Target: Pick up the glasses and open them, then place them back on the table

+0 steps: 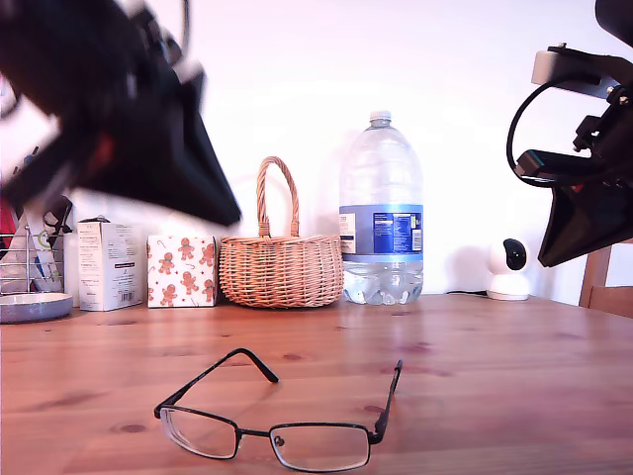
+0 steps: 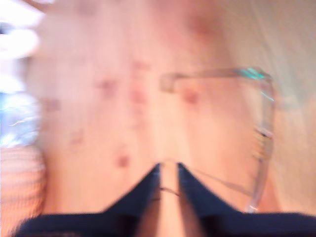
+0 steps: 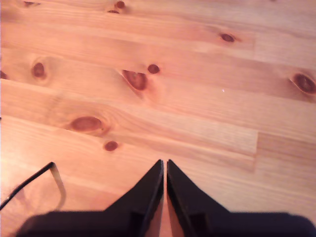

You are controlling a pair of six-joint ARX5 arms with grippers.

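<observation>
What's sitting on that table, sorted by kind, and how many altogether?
Glasses: 1
Wicker basket: 1
Water bottle: 1
Boxes: 2, a white carton and a gingerbread-print box
White camera: 1
Metal dish: 1
Total: 7

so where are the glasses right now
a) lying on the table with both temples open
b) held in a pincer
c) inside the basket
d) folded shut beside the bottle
a: the glasses lie on the table, both temples spread open, no pincer touching them.
</observation>
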